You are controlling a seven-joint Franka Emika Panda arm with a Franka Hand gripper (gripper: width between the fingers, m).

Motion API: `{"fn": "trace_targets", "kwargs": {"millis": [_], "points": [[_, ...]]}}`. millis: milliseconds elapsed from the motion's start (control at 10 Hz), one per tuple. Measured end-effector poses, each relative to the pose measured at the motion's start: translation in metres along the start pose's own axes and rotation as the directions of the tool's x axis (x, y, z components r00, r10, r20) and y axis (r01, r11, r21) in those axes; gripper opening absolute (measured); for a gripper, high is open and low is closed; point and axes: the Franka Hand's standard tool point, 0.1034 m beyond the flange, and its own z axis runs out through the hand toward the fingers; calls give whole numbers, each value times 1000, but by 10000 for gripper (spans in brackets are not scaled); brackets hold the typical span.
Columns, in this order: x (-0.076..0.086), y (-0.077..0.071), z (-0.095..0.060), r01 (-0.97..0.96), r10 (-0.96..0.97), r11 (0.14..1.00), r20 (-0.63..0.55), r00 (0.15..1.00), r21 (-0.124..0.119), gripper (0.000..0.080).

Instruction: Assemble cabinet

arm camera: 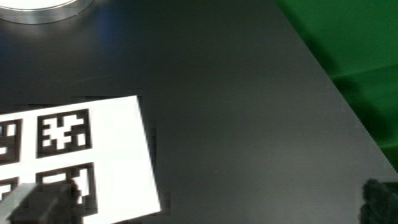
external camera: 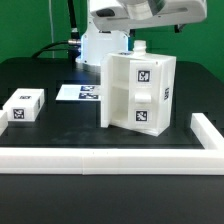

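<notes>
Across the black worktop (external camera: 60, 125), a long low white border rail (external camera: 100, 160) runs along the near edge and turns up the right side. Inside that corner, right of centre, the cabinet (external camera: 140, 92) stands upright with tagged faces toward the exterior view. It is close to the rail but apparently not touching it. Left of it and farther back lies the marker board (external camera: 80, 93). A small white tagged block (external camera: 25, 106) sits well apart on the left. The arm (external camera: 135, 15) hangs above and behind the cabinet. In the wrist view the fingers (arm camera: 50, 203) are spread wide with nothing between them, over bare worktop at the marker board's edge. I judge the step to be a reach for a part, though which one I cannot tell. To do it well, keep the fingers spread until they straddle the part squarely. Descend straight rather than sweeping sideways, since the tall cabinet looks easy to tip. Close on flat parallel faces, not on an edge.
</notes>
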Motion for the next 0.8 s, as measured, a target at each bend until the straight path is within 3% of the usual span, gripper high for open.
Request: {"fn": "trace_targets", "kwargs": {"millis": [200, 300, 500, 600, 800], "points": [[1, 0, 1, 3, -3, 1000, -4, 1000, -13, 797], [5, 1, 4, 23, -26, 996, -30, 999, -81, 797], [7, 7, 16, 47, -68, 982, -111, 991, -182, 797], [11, 10, 24, 48, -77, 978, -141, 987, -201, 797], [22, 18, 34, 38, -76, 979, -181, 980, -202, 797]]}}
